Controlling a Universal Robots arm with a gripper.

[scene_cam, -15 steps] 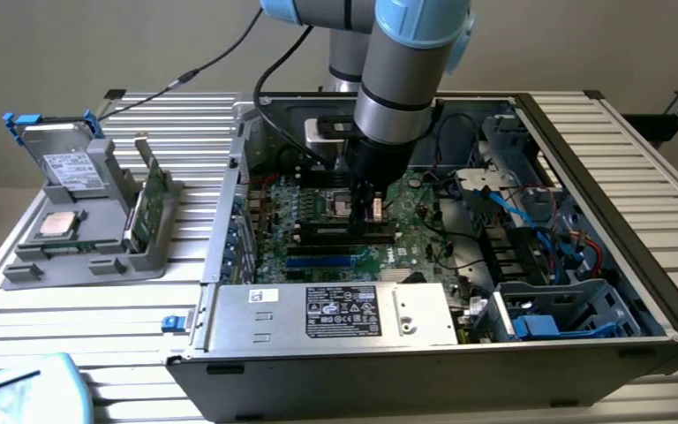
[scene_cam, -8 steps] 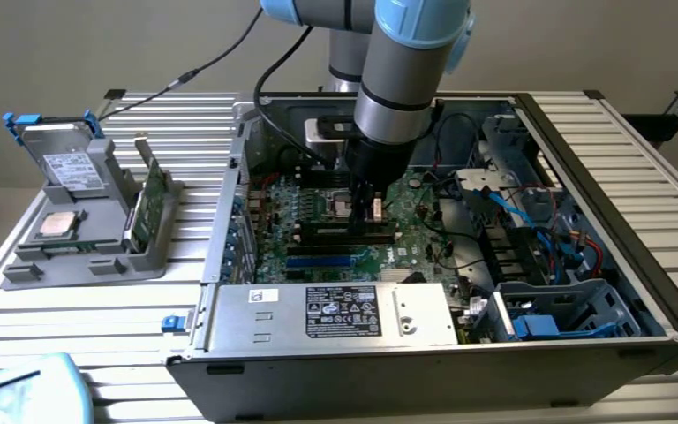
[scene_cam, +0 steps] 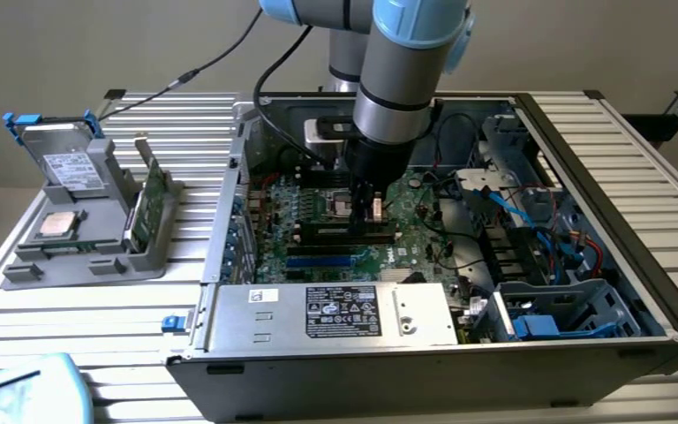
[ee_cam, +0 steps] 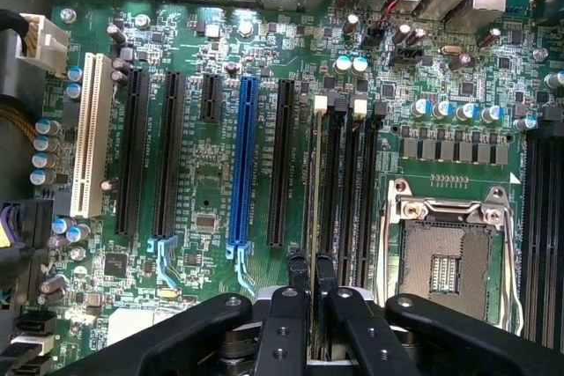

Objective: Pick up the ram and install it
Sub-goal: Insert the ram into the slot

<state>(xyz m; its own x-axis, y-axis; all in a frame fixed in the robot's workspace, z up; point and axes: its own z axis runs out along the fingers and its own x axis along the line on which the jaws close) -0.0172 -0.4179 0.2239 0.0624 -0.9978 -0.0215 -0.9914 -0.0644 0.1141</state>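
Slatted aluminium worktop (scene_cam: 80, 353) is recorded beneath an open black computer case (scene_cam: 657, 291), which is laid on its side so that the green motherboard (ee_cam: 207, 173) is presented face-up to the arm. At the exterior view's left, a grey moulded holder (scene_cam: 68, 265) is stationed just beside the case and is judged to keep parts separated and within reach. In it are counted one grey boxy drive with blue tabs (scene_cam: 68, 163), one square silver processor chip (scene_cam: 56, 225) and at least one green board standing on edge (scene_cam: 151, 199).

The black two-fingered gripper (ee_cam: 312, 263) is found low inside the case, over the motherboard. It is closed to a narrow gap on the ram, a thin green circuit-board stick (ee_cam: 315, 191) seen edge-on in the wrist view. The ram is clamped by its flat faces, held upright and aligned lengthwise with the bank of long black memory slots (ee_cam: 339, 182). This posture is judged to suit a straight press downward. Whether the ram is touching a slot cannot be determined.

Counted on the motherboard:
- one white expansion slot (ee_cam: 88, 138)
- one blue expansion slot (ee_cam: 242, 165)
- four black expansion slots (ee_cam: 132, 156), one of them short
- two white latches (ee_cam: 320, 103) at the memory slots' ends
- one empty silver-framed processor socket (ee_cam: 445, 257)
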